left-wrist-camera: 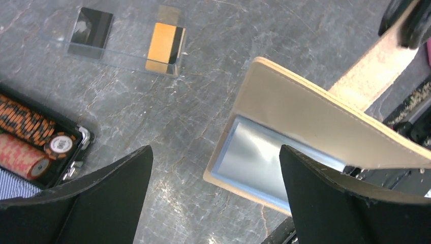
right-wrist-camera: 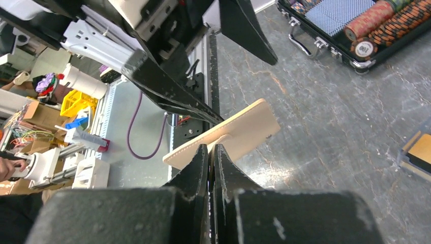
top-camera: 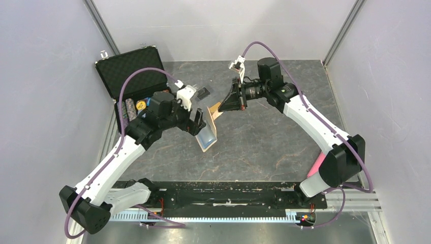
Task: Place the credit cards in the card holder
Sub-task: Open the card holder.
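The tan card holder [top-camera: 207, 133] is held open mid-table, its blue lining [left-wrist-camera: 259, 157] facing up. My right gripper [right-wrist-camera: 212, 148] is shut on the snap tab of the card holder's [right-wrist-camera: 239, 129] raised flap. My left gripper [left-wrist-camera: 216, 168] hangs open well above the table, its right finger [left-wrist-camera: 325, 193] over the lower lined half and nothing between the jaws. Two credit cards lie beyond on the table, apparently within a clear sleeve: a black one [left-wrist-camera: 91, 28] and a gold-orange one [left-wrist-camera: 161, 43]. A corner of the gold-orange card [right-wrist-camera: 419, 150] shows in the right wrist view.
An open black foam-lined case [top-camera: 133, 71] stands at the back left, with rolls of poker chips [left-wrist-camera: 25, 137] in its lower half. The left arm [right-wrist-camera: 167, 76] crosses close above the card holder. Grey walls enclose the table on three sides.
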`<state>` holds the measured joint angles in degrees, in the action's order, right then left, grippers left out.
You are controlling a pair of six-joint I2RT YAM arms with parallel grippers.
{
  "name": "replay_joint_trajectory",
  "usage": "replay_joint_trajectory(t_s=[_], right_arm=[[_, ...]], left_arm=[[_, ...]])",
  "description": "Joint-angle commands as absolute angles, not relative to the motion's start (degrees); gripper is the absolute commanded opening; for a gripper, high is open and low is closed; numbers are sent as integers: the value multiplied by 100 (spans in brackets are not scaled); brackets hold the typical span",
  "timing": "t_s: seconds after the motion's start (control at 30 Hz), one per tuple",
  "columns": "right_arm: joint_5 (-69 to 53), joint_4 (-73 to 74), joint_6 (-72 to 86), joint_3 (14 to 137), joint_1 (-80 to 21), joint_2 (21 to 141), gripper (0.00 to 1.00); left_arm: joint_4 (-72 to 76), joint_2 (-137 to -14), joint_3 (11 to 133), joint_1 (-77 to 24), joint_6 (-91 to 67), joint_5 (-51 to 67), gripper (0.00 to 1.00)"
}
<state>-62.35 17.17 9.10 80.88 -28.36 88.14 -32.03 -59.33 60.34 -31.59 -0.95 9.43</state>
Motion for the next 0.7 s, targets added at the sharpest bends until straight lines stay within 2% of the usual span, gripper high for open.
replay_joint_trajectory(t_s=[0.0, 0.17, 0.33, 0.67], right_arm=[[-6760, 1558, 898, 8374, -2832, 8812, 0], [-6796, 1336, 1053, 8098, -2839, 8696, 0], [-6961, 879, 1430, 7853, -2861, 8591, 0], [-7164, 618, 1616, 7699, -2930, 8630, 0]], left_arm=[[-2598, -5899, 5881, -3140, 804, 1679, 99], [-1885, -5892, 5576, -3138, 1010, 2350, 97], [-1656, -6242, 5634, -3139, 1016, 3140, 100], [-1200, -6983, 5958, -3138, 799, 3277, 100]])
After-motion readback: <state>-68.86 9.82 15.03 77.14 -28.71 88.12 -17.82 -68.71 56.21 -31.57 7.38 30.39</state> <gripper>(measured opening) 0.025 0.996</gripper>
